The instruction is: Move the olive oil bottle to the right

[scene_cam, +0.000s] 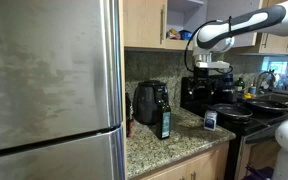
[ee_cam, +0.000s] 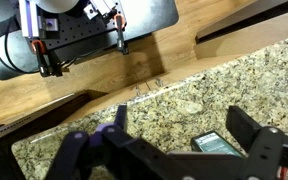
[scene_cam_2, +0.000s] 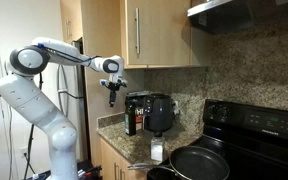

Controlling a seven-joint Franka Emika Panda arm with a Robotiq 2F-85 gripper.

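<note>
While gripper (scene_cam_2: 112, 97) gapes, olive oil bottle (scene_cam: 165, 123) upright

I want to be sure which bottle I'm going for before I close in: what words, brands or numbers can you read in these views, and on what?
No text is legible in any view.
Label on the olive oil bottle: bluish, print too small to read.
Front of the small blue-and-white box: markings blurred, unreadable.
The air fryer: no marking can be made out.
</note>
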